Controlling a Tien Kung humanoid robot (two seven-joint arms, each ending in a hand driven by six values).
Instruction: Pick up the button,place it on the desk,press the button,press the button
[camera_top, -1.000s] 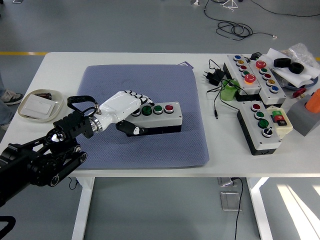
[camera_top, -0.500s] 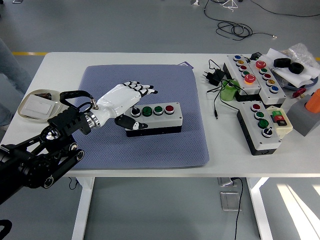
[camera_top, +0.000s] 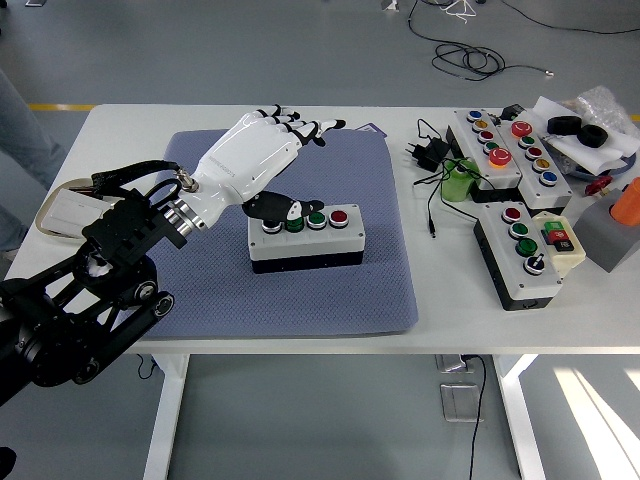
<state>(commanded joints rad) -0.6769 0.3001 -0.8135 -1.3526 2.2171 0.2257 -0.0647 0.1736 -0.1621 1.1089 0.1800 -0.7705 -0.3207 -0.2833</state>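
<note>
Since the earlier frames the left hand (camera_top: 262, 152) has risen off the button box (camera_top: 306, 236) and now hovers above the box's left end, toward ten o'clock, no longer wrapped over it. Its fingers (camera_top: 305, 127) are spread wide and hold nothing, pointing toward two o'clock, while the dark thumb (camera_top: 283, 208) hangs just above the leftmost buttons. The black forearm slants up from the lower left. The box rests flat near the middle of the blue mat (camera_top: 350, 290) on the white table (camera_top: 120, 140).
</note>
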